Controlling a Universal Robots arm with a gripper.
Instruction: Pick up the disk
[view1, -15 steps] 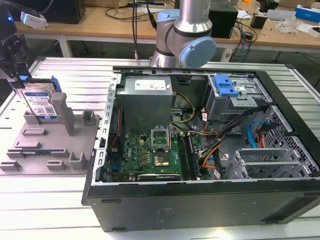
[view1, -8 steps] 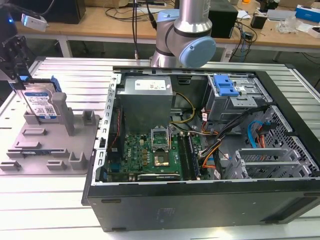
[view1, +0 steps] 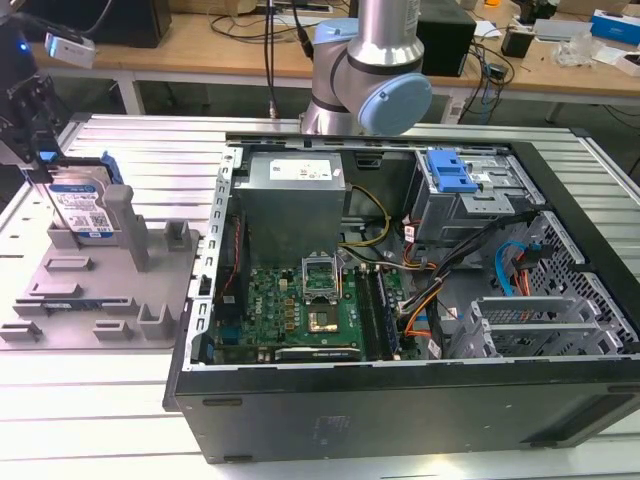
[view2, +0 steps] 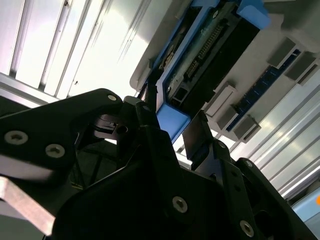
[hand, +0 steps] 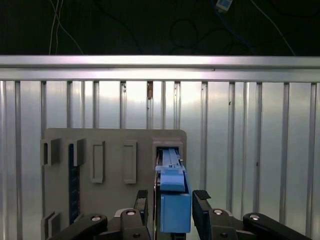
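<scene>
One disk (hand: 175, 212) | upright in holder (hand: 115, 142) | between spread fingers (hand: 201, 201) of end effector (hand: 171, 200)

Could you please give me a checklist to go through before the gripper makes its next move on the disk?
1. Gripper straddles the disk: ok.
2. Jaws shut on the disk: not ok, a gap shows beside it in the first wrist view.
3. Disk upright in the grey holder: ok.
4. Disk lifted out of the holder: not ok.
5. Grip depth on the disk: cannot tell.
</scene>
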